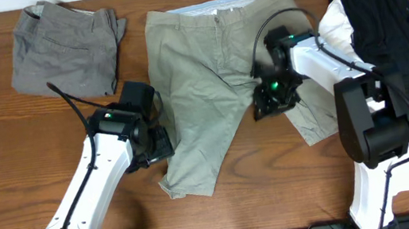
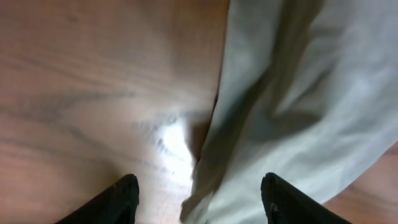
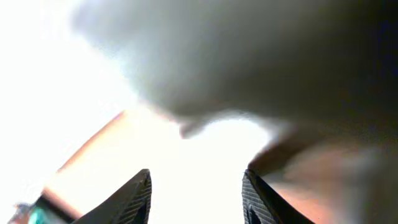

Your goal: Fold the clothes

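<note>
The light khaki shorts (image 1: 206, 66) lie spread flat in the middle of the table, waistband with pale lining at the far side, legs pointing toward me. My left gripper (image 1: 161, 146) is raised over the outer edge of the left leg. In the left wrist view it (image 2: 199, 186) is open, with the shorts' edge (image 2: 292, 93) running between its fingers over the wood. My right gripper (image 1: 265, 108) is at the inner edge of the right leg near the crotch. In the right wrist view it (image 3: 196, 180) is open, with blurred fabric (image 3: 249, 62) above it and heavy glare.
Darker grey-brown shorts (image 1: 63, 50) lie crumpled at the far left. A black garment (image 1: 391, 16) and a white T-shirt (image 1: 337, 27) lie along the right side, partly under the right arm. The table's wood (image 1: 2, 159) shows at the left.
</note>
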You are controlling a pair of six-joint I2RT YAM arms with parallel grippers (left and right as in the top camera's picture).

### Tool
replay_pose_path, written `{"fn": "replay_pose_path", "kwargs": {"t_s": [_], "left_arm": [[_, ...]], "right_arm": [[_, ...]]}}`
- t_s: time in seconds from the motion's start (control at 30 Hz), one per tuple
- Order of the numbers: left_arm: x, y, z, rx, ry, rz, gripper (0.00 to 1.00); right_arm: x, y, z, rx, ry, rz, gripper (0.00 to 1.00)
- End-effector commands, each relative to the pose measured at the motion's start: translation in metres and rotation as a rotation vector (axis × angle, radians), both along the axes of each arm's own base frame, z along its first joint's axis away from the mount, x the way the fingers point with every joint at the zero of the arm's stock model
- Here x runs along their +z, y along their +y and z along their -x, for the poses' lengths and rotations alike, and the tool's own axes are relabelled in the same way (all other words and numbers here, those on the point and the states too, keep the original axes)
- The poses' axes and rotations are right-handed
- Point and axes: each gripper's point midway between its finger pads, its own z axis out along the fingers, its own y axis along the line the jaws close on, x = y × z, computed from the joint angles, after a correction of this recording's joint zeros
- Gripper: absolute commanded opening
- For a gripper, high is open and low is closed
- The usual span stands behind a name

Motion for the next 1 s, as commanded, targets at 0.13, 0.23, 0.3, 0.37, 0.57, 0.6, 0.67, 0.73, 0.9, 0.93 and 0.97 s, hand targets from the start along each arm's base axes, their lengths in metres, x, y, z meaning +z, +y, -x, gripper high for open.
{"fn": "replay_pose_path", "kwargs": {"t_s": [0.13, 0.23, 0.3, 0.37, 0.57, 0.6, 0.67, 0.73, 0.9, 0.93, 0.97], "left_arm": [[-0.002, 0.016, -0.012, 0.056, -0.031, -0.014, 0.66], [-0.002, 0.023, -0.014, 0.06, -0.032, -0.017, 0.66], [-0.002, 0.027, -0.015, 0.073, -0.032, -0.017, 0.66], [-0.002, 0.029, -0.015, 0.082, -0.032, -0.017, 0.66], [-0.002, 0.029, -0.015, 0.065, -0.033, -0.019, 0.66], [-0.002, 0.029, -0.015, 0.065, -0.033, -0.019, 0.66], [-0.002, 0.029, -0.015, 0.065, -0.033, -0.019, 0.66], [-0.002, 0.029, -0.015, 0.065, -0.033, -0.02, 0.66], [-0.002, 0.029, -0.015, 0.057, -0.033, -0.02, 0.66], [-0.002, 0.029, -0.015, 0.057, -0.033, -0.02, 0.66], [-0.002, 0.029, -0.015, 0.057, -0.033, -0.02, 0.66]], "right_arm": [[0.048, 0.066, 0.049, 0.167, 0.048, -0.202, 0.54], [0.05, 0.084, 0.066, 0.188, 0.076, -0.181, 0.61], [0.049, 0.096, 0.077, 0.211, 0.084, -0.172, 0.68], [0.048, 0.109, 0.087, 0.243, 0.085, -0.166, 0.71], [0.031, 0.118, 0.114, 0.345, 0.028, 0.028, 0.78], [0.028, 0.119, 0.116, 0.366, 0.005, 0.06, 0.79], [0.024, 0.124, 0.119, 0.402, -0.037, 0.092, 0.8], [0.021, 0.132, 0.122, 0.428, -0.08, 0.108, 0.81], [0.017, 0.14, 0.121, 0.457, -0.141, 0.133, 0.67], [0.017, 0.14, 0.12, 0.457, -0.144, 0.131, 0.63], [0.017, 0.141, 0.12, 0.456, -0.146, 0.129, 0.57]]}}
